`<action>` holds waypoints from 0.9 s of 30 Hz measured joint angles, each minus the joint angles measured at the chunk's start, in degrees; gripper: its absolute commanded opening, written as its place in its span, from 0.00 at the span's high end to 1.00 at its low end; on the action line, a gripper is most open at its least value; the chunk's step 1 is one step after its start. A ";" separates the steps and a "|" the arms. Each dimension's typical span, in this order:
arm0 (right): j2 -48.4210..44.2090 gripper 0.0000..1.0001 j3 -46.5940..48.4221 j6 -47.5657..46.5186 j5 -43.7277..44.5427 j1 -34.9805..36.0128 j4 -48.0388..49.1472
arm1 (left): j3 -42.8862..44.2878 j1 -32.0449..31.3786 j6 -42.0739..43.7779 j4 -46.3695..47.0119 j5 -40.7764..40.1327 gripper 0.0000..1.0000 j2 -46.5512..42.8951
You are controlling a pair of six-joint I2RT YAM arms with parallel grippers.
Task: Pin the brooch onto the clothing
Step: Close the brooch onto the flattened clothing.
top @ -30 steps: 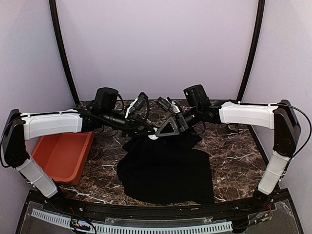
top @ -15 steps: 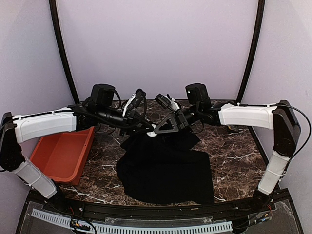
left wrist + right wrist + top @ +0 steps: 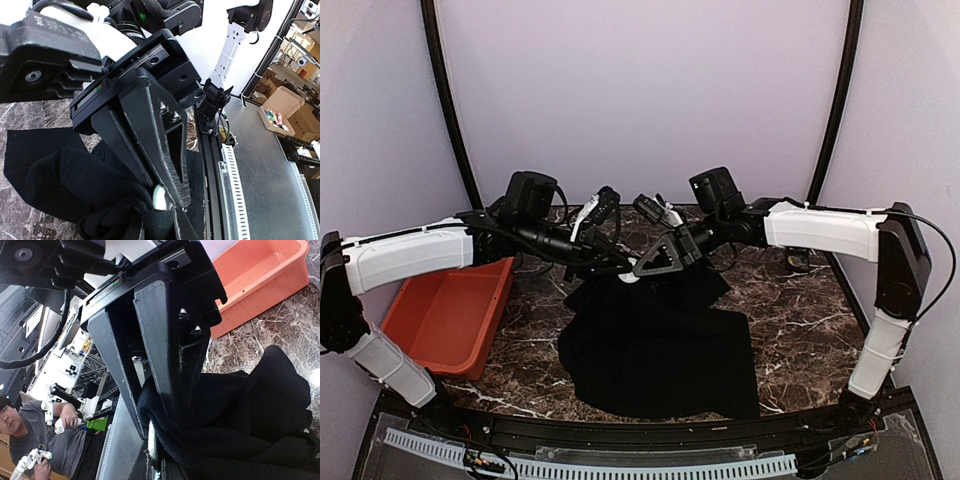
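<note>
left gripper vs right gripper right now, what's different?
The left gripper reaches in from the orange bin side, the right gripper from the opposite side. T-shirt fabric covers only the left gripper's tips; it bunches further up the right gripper's fingers. Shared: both are closed at the T-shirt's far edge, with a white round piece showing at their tips.

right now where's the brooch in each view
top external: brooch, a pale spot at centre, at the far edge of the shirt.
left wrist: brooch, a pale disc at bottom centre, above bunched cloth.
right wrist: brooch, a white edge at bottom centre, left of the bunched cloth.
shared landmark: the black shirt, seen in all three views.
</note>
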 measured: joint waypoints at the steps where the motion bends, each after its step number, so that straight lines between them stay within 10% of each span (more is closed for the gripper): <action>1: 0.15 1.00 0.87 -1.44 0.24 0.02 -1.73 | 0.26 0.00 0.66 -0.48 -0.37 0.99 -0.09; 14: 0.28 1.00 4.11 -11.61 3.21 0.74 -13.33 | 0.66 -1.14 6.67 -3.85 -2.84 0.99 -0.63; 27: 2.99 1.00 8.50 -17.57 4.94 0.48 -26.60 | 0.68 -0.92 12.87 -8.55 -5.55 0.57 -0.63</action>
